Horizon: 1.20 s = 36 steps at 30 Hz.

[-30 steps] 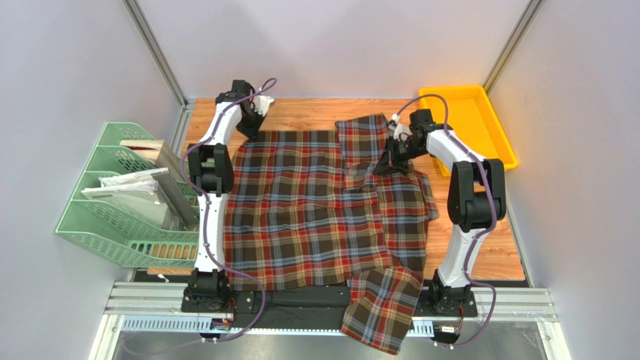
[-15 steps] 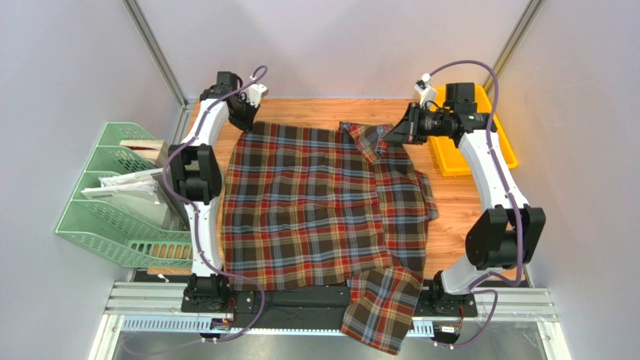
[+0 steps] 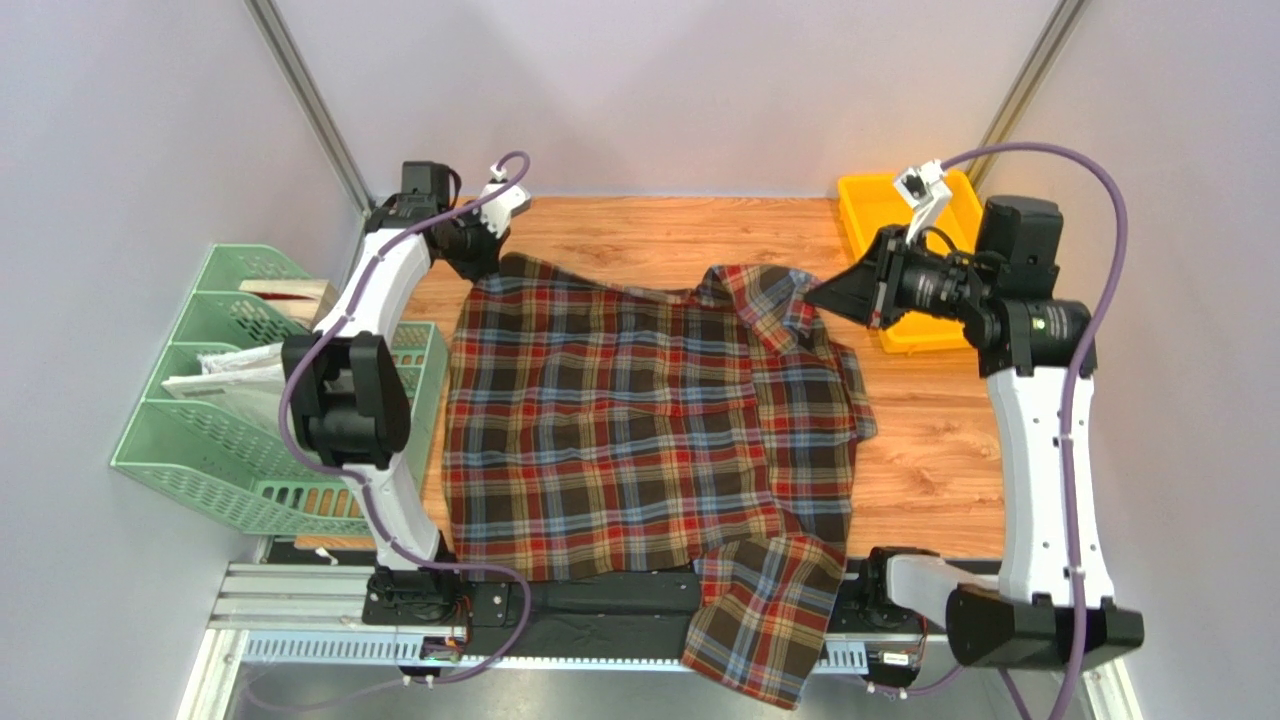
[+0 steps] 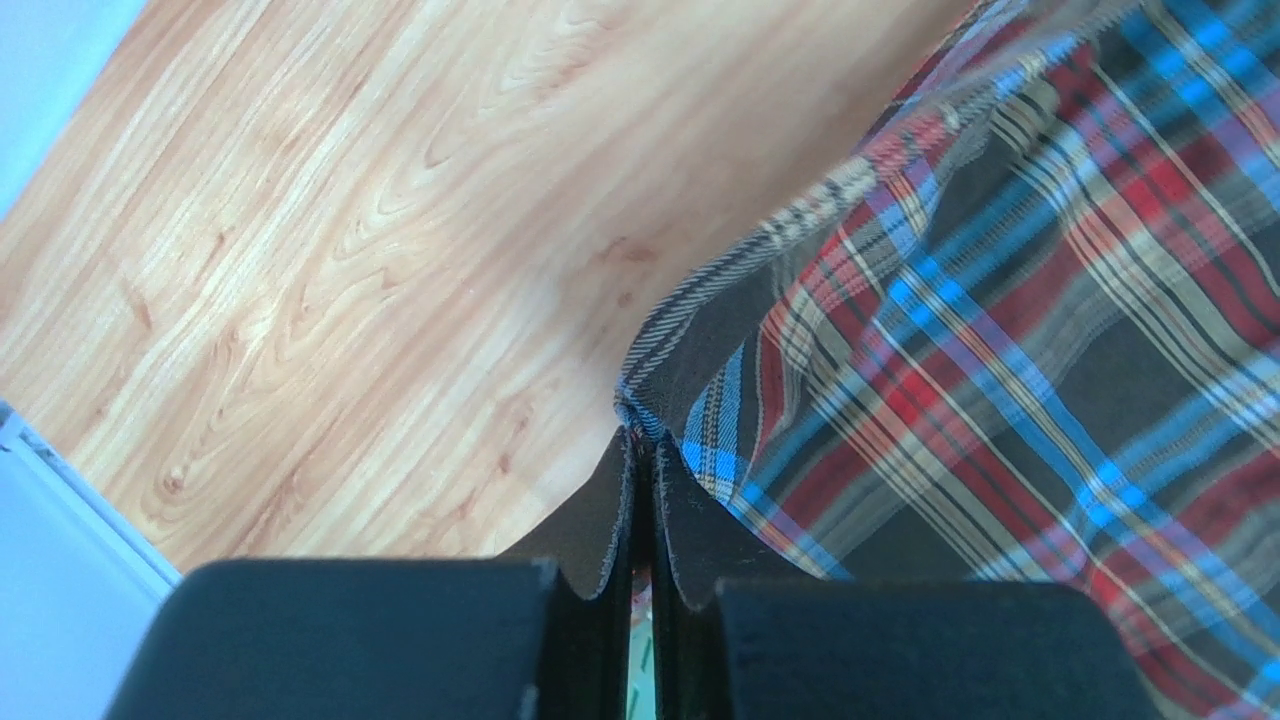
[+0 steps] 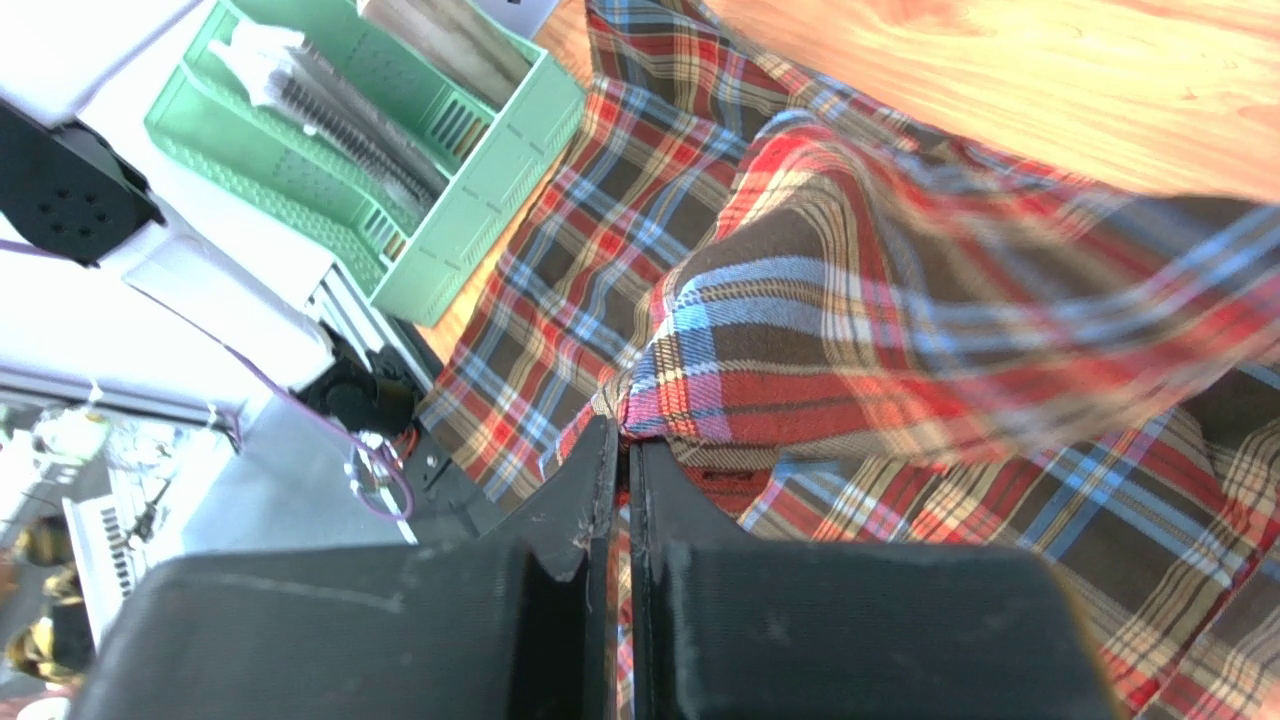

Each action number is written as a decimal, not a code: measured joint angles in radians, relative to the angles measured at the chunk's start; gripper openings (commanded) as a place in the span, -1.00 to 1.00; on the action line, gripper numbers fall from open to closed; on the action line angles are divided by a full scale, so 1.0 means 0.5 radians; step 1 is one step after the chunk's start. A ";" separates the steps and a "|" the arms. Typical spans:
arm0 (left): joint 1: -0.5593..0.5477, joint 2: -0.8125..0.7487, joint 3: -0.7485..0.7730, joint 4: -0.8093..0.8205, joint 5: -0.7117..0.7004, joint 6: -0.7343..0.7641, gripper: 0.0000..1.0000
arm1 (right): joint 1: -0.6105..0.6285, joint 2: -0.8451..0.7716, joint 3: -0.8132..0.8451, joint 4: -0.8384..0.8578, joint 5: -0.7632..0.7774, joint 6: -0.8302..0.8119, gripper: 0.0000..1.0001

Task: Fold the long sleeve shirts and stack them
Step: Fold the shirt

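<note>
The plaid long sleeve shirt [image 3: 646, 420] in brown, red, blue and cream lies spread over the wooden table, one sleeve hanging off the near edge. My left gripper [image 3: 493, 255] is shut on the shirt's far left corner [image 4: 661, 413], held above the table. My right gripper [image 3: 830, 294] is shut on a fold of the shirt's far right part [image 5: 781, 360] and holds it lifted. The neck label is not visible.
A yellow bin [image 3: 924, 240] sits at the far right corner behind the right arm. A green file rack [image 3: 248, 398] with papers stands off the table's left edge. Bare wood [image 3: 932, 450] shows right of the shirt and along the far edge.
Both arms have risen and spread outward. The right gripper carried the folded-over sleeve part rightward and up, unfolding it. The left gripper pulled its corner farther left and back.
</note>
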 measured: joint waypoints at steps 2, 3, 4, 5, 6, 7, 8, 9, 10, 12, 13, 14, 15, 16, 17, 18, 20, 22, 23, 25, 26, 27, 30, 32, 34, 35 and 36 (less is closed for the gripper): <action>0.009 -0.108 -0.124 0.031 0.041 0.065 -0.93 | 0.000 -0.095 -0.033 -0.057 -0.004 -0.035 -1.00; 0.011 -0.144 -0.164 0.043 0.055 0.090 -0.93 | 0.000 -0.142 -0.056 -0.085 -0.002 -0.048 -1.00; 0.020 -0.199 -0.232 0.065 0.071 0.128 -0.94 | 0.000 -0.190 -0.078 -0.122 -0.002 -0.060 -1.00; 0.028 -0.260 -0.299 0.072 0.089 0.169 -0.93 | 0.000 -0.238 -0.097 -0.156 -0.001 -0.069 -1.00; 0.036 -0.279 -0.318 0.073 0.094 0.183 -0.93 | 0.000 -0.285 -0.115 -0.185 0.000 -0.077 -1.00; 0.043 -0.312 -0.356 0.094 0.101 0.203 -0.93 | -0.001 -0.329 -0.124 -0.213 0.000 -0.082 -1.00; 0.049 -0.349 -0.404 0.110 0.110 0.228 -0.94 | -0.001 -0.373 -0.126 -0.245 0.002 -0.085 -1.00; 0.056 -0.391 -0.453 0.114 0.117 0.251 -0.93 | -0.001 -0.420 -0.126 -0.270 0.005 -0.085 -1.00; 0.059 -0.424 -0.494 0.116 0.125 0.274 -0.92 | -0.001 -0.467 -0.126 -0.289 0.011 -0.085 -1.00; 0.062 -0.495 -0.571 0.122 0.142 0.313 -0.92 | -0.001 -0.568 -0.124 -0.324 0.034 -0.083 -1.00; 0.062 -0.529 -0.603 0.121 0.154 0.333 -0.91 | -0.001 -0.613 -0.124 -0.339 0.050 -0.082 -1.00; 0.061 -0.563 -0.634 0.126 0.166 0.351 -0.91 | -0.001 -0.650 -0.120 -0.356 0.068 -0.082 -1.00; 0.061 -0.602 -0.671 0.129 0.176 0.373 -0.91 | -0.001 -0.688 -0.110 -0.378 0.087 -0.082 -1.00; 0.061 -0.643 -0.710 0.128 0.187 0.397 -0.90 | -0.001 -0.723 -0.094 -0.400 0.111 -0.084 -1.00; 0.061 -0.687 -0.755 0.134 0.200 0.425 -0.90 | -0.001 -0.750 -0.075 -0.419 0.137 -0.090 -1.00; 0.061 -0.725 -0.797 0.136 0.208 0.449 -0.89 | -0.001 -0.763 -0.057 -0.435 0.160 -0.095 -1.00; 0.061 -0.789 -0.881 0.137 0.216 0.500 -0.88 | -0.001 -0.771 -0.025 -0.470 0.217 -0.121 -1.00; 0.061 -0.835 -0.974 0.141 0.216 0.554 -0.80 | -0.001 -0.765 -0.023 -0.507 0.265 -0.164 -1.00; 0.061 -0.845 -1.021 0.146 0.216 0.581 -0.76 | -0.001 -0.758 -0.024 -0.526 0.280 -0.190 -1.00; 0.061 -0.848 -1.096 0.148 0.208 0.622 -0.58 | -0.001 -0.735 -0.040 -0.547 0.294 -0.239 -1.00; 0.061 -0.842 -1.125 0.148 0.201 0.642 -0.50 | -0.001 -0.732 -0.063 -0.551 0.292 -0.256 -1.00; 0.061 -0.833 -1.154 0.146 0.179 0.654 -0.43 | -0.001 -0.726 -0.098 -0.559 0.288 -0.283 -1.00; 0.062 -0.784 -1.171 0.144 0.115 0.694 -0.32 | -0.001 -0.713 -0.253 -0.579 0.263 -0.351 -1.00; 0.069 -0.766 -1.171 0.128 0.099 0.723 -0.29 | -0.001 -0.691 -0.366 -0.594 0.251 -0.389 -1.00; 0.089 -0.768 -1.171 0.079 0.115 0.764 -0.19 | -0.001 -0.661 -0.462 -0.610 0.228 -0.423 -1.00; 0.101 -0.777 -1.171 0.054 0.127 0.785 -0.18 | 0.000 -0.636 -0.497 -0.612 0.214 -0.442 -1.00; 0.109 -0.787 -1.171 0.032 0.136 0.800 -0.13 | 0.001 -0.617 -0.517 -0.611 0.204 -0.453 -1.00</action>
